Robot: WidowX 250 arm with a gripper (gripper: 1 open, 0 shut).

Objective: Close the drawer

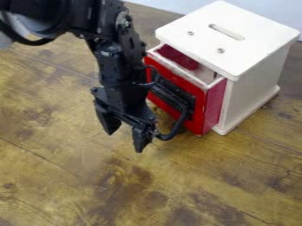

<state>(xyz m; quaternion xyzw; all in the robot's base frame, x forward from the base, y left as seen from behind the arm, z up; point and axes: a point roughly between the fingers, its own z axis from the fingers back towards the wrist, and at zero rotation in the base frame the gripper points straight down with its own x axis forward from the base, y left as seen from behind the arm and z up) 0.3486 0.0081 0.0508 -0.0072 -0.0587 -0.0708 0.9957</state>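
The bright red drawer sticks out a short way from the cream-white cabinet, with a sliver of its pale inside showing at the top. Its black wire loop handle hangs on the front face. My black gripper stands right in front of the drawer, fingers pointing down toward the table, its body against the handle and front. The fingers stand slightly apart with nothing between them.
The cabinet has a slot on its top. The wooden tabletop spreads to the left and front of the arm. The arm's black links reach in from the upper left.
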